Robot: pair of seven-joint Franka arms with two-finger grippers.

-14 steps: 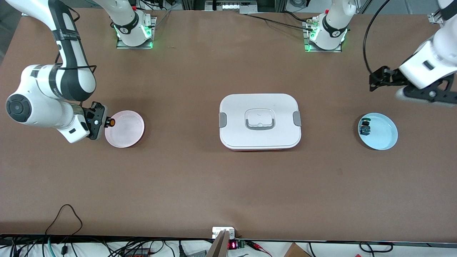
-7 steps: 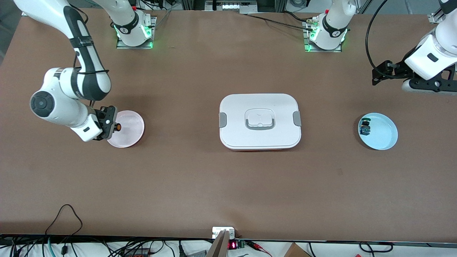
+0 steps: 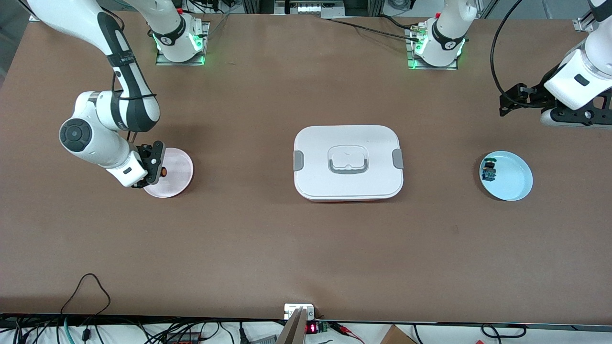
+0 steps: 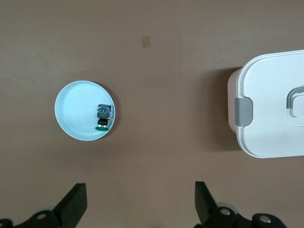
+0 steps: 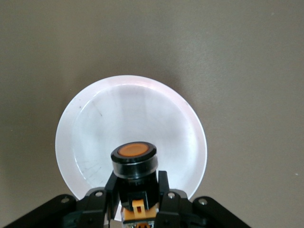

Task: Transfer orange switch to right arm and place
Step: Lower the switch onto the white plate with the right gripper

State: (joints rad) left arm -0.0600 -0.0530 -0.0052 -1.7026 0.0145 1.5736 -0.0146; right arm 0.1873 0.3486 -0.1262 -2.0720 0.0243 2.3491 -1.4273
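Orange switch (image 5: 136,164) sits clamped between the fingers of my right gripper (image 3: 158,167), its orange cap facing out over the pink plate (image 3: 179,174); in the right wrist view the switch stands at lower centre of the frame, with the plate's round face filling the middle above it; in the front view the gripper shows at centre left, over the plate's edge toward the right arm's end of the table, and only a speck of orange peeks past the black fingers; the pink plate itself holds nothing that I can see.

My left gripper (image 4: 137,202) hangs with its fingers spread wide and nothing between them, at the upper right of the front view, waiting above bare table; the light blue plate (image 3: 519,179) lies at centre right, holding a small black-and-blue part with a green top (image 3: 488,171) near its rim; a white lidded container (image 3: 348,162) with grey latches occupies the middle of the table; no lettering is readable on any of these.
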